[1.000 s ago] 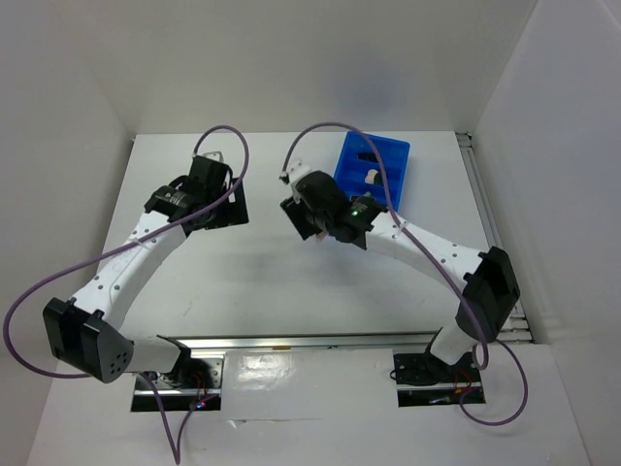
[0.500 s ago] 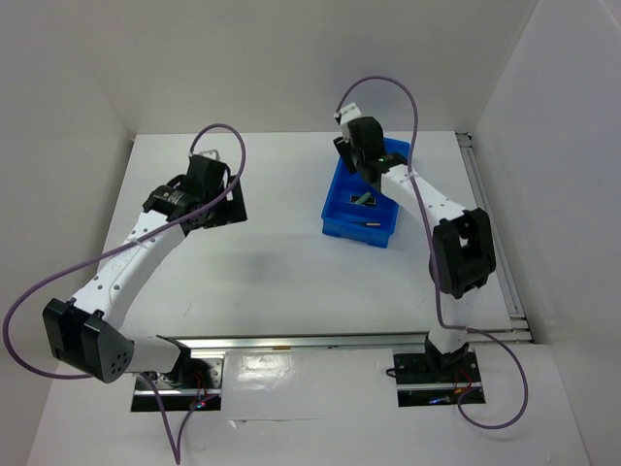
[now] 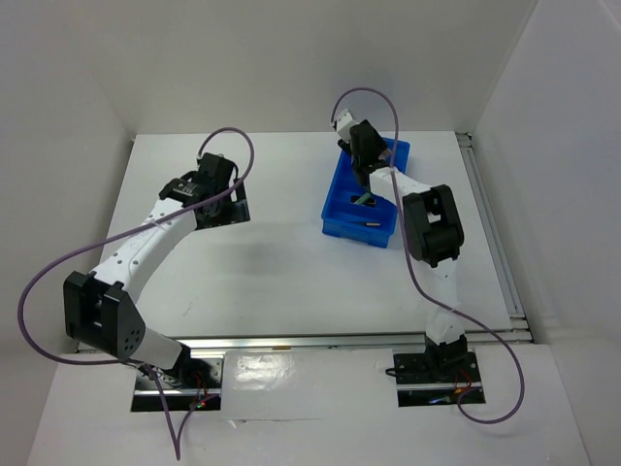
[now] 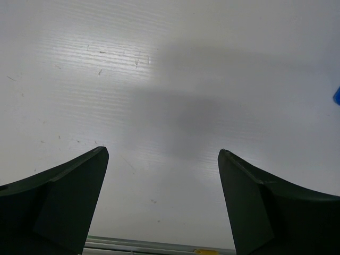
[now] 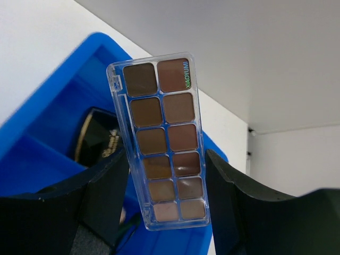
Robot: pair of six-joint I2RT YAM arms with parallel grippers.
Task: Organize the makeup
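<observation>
The right gripper [image 5: 163,178] is clamped on the lower end of the palette [image 5: 159,122], a clear strip with two columns of brown-to-pink pans. The strip is held upright in the middle of the wrist frame, above the blue bin [image 5: 37,154]. A black-and-gold item [image 5: 94,139] is seen lying in a compartment at left centre.

For a clean placement, the strip should be lowered into a free compartment, tilted flat and kept off the divider walls before the jaws are parted; a release from height risks a bounce.

The left gripper [image 4: 162,159] is spread wide with nothing between its fingers, over bare table [image 4: 159,64].

"XIAOYUMI" is printed in green along the palette's upper right edge. The gold marking on the black item cannot be read.
</observation>
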